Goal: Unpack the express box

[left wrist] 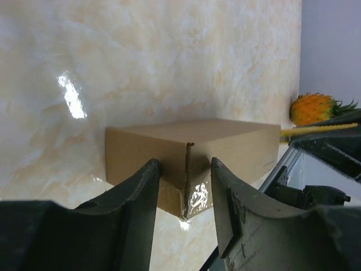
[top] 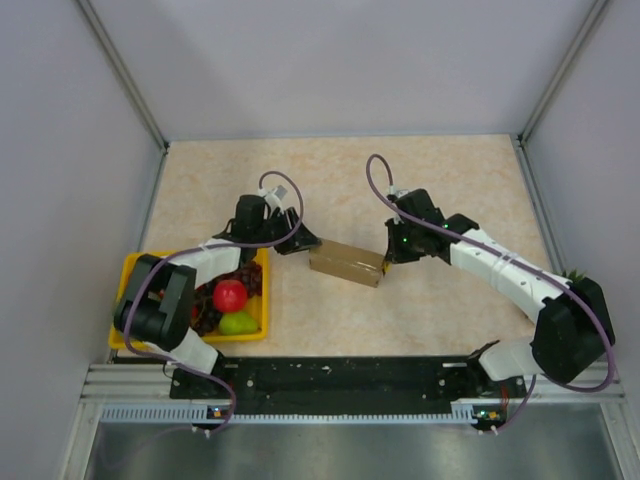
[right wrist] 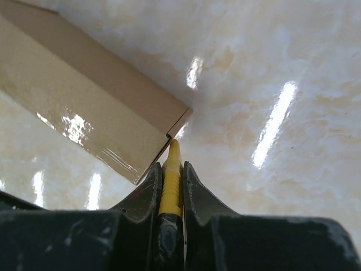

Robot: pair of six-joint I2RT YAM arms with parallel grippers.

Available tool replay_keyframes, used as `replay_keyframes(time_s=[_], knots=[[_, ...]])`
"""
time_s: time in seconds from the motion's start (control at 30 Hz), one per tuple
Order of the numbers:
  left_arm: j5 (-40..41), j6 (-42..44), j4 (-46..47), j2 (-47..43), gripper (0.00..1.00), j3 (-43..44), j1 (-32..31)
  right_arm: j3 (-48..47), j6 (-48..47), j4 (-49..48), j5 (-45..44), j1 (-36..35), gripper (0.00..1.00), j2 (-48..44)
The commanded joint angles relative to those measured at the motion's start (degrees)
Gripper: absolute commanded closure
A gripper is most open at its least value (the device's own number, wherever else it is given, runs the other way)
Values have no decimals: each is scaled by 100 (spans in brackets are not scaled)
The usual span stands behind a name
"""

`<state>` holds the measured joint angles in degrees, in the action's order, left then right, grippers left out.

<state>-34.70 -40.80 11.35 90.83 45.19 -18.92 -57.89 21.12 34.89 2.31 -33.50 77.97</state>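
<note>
Left end effector, open, straddles a corner of the express box; right end effector, reaching inward, pinches a yellow tool at the opposite end; tabletop stretches beyond.

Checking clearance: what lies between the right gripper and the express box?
Only the yellow tool in the right gripper, tip at the express box corner; right wrist view.

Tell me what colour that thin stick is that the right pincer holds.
Yellow; the stick shows best in the right wrist view.
</note>
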Motion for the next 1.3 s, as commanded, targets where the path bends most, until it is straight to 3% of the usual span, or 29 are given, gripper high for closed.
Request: replay_keyframes(time_s=[0.0, 0.3, 0.4, 0.53, 0.7, 0.9, 1.07, 1.27], knots=[[-293, 89, -387, -390, 55, -194, -332, -583, -91, -1028, -343, -17, 100, 253], [86, 599, -1073, -750, 56, -283, -411, -733, -117, -1345, -854, 10, 100, 543], [349, 897, -1477, -855, 49, -90, -429, -715, -21, -1406, -1004, 53, 100, 543], [876, 1530, -2031, -979, 28, 323, -437, -601, 120, -1398, -1197, 168, 100, 368], [1403, 2083, -2620, -804, 21, 1122, -446, -355, 164, -1284, -1224, 361, 100, -45], [1212, 2505, -2867, -461, 19, 1879, -455, -258, 111, -1125, -1206, 475, 100, -335], [815, 3173, -3103, -136, 17, 2520, -885, -109, 94, -1090, -882, 625, 100, -687], [1403, 3930, -3683, 593, 16, 3285, -1702, 137, -3, -1073, -697, 721, 100, -977]])
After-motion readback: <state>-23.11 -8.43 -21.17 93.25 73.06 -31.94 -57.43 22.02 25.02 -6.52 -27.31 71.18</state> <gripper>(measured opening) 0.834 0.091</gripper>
